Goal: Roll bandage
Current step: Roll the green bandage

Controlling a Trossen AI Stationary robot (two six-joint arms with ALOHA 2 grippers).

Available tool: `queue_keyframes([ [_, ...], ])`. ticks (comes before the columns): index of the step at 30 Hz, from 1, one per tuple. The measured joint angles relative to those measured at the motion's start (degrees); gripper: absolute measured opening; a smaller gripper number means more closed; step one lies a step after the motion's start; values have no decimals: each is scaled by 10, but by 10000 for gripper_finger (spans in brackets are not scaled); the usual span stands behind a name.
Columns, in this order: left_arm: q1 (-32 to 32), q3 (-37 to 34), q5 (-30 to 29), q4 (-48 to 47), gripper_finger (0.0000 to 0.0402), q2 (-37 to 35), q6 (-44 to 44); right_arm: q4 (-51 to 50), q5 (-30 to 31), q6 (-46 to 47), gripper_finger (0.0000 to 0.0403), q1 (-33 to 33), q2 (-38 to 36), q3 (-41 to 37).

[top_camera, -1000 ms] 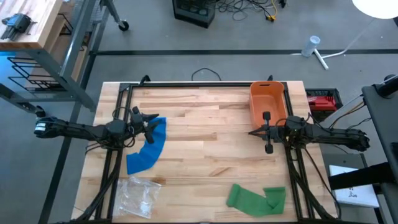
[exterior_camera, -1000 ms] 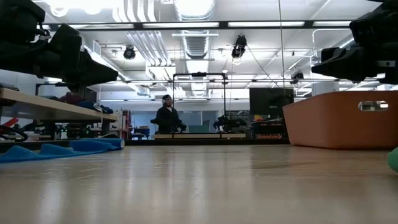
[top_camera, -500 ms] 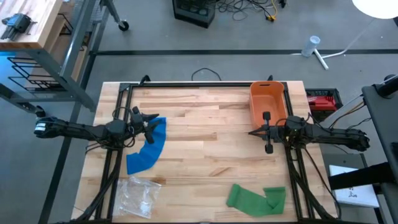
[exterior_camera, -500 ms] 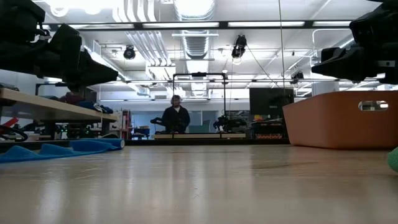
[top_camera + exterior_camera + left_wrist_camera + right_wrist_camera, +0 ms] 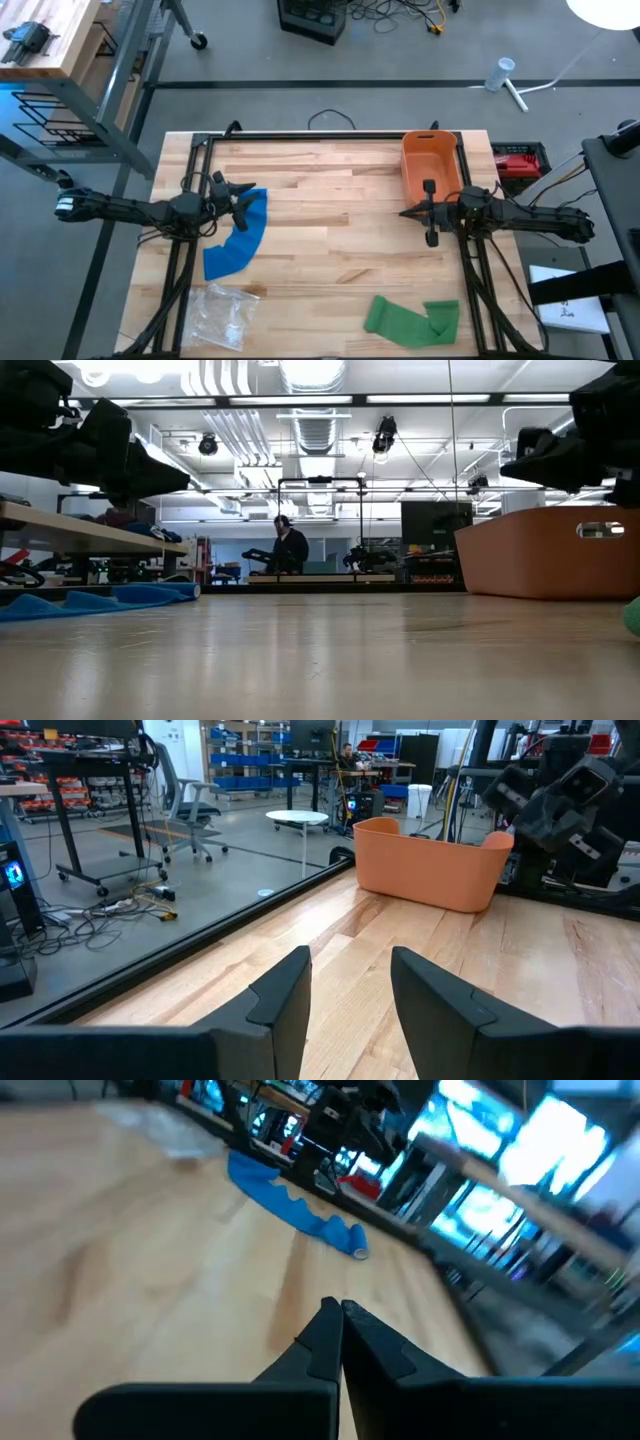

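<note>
High view: orange bin [image 5: 432,166] beside right arm.

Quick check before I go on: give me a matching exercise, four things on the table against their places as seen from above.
Things:
1. blue bandage
2. green bandage
3. orange bin
4. clear plastic bag

Places:
A. far edge, right half, beside the right gripper
B. near edge, left half
C. left half, by the left gripper
D. near edge, right half

Pairs: 1-C, 2-D, 3-A, 4-B
</note>
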Motion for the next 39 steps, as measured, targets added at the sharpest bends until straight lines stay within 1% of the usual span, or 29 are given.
queue_keyframes([
  [2, 0, 0, 0, 0, 132, 0, 0, 16, 6, -54, 2, 0, 0, 0],
  [3, 0, 0, 0, 0, 132, 0, 0, 17, 4, -65, 2, 0, 0, 0],
  [4, 0, 0, 0, 0, 132, 0, 0, 16, 0, -60, 2, 0, 0, 0],
  [5, 0, 0, 0, 0, 132, 0, 0, 16, -14, -33, 2, 0, 0, 0],
  [6, 0, 0, 0, 0, 132, 0, 0, 19, -34, 14, 2, 0, 0, 0],
  [8, 0, 0, 0, 0, 132, 0, 0, 30, -69, 128, 2, 0, 0, 0],
  [10, 0, 0, 0, 0, 132, 0, 0, 58, -83, 264, 2, 0, 0, 0],
  [12, 0, 0, 0, 0, 132, 0, 0, 83, -83, 431, 2, 0, 0, 0],
  [15, 0, 0, 0, 0, 132, 0, 0, 147, -80, 718, 2, 0, -1, 0],
  [16, 0, 0, 0, 0, 132, 0, 0, 167, -67, 807, 2, 0, -1, 0],
  [18, 0, 0, 0, 0, 132, 0, 0, 176, 1, 931, 2, 0, 1, 1],
  [19, 0, 0, 0, 0, 132, 0, 0, 164, 35, 972, 2, 0, 5, 1],
  [20, 0, 0, 0, 0, 132, 0, 0, 150, 68, 993, 2, 0, 8, 1],
  [22, 0, 0, 0, 0, 132, 0, 0, 127, 120, 976, 2, 0, 9, 2],
  [23, 0, 0, 0, 0, 132, 0, 0, 116, 133, 947, 2, 0, 11, 3],
  [24, 0, 0, 0, -1, 132, 0, 0, 116, 136, 940, 2, 0, 13, 2],
  [25, 0, 0, 0, -1, 132, 0, 0, 128, 134, 952, 2, 0, 20, 1],
  [26, 0, 0, 0, -1, 132, 0, 0, 146, 120, 964, 2, 0, 30, 0],
  [28, 0, 0, 0, -1, 132, 0, 0, 163, 60, 956, 2, 3, 51, 16],
  [30, 0, 0, 0, -1, 132, 0, 0, 151, -6, 951, 2, 3, 69, 50],
  [32, 0, 0, 0, -1, 132, 0, 0, 121, -66, 932, 2, 5, 96, 101],
  [34, 0, 0, 0, -1, 132, 0, 0, 60, -96, 887, 2, 12, 140, 167],
  [36, 0, 0, 0, -1, 132, 0, 0, -44, -97, 827, 2, 15, 185, 241],
  [39, 0, 0, 0, -2, 132, 0, 0, -193, -83, 748, 2, 24, 249, 360],
])
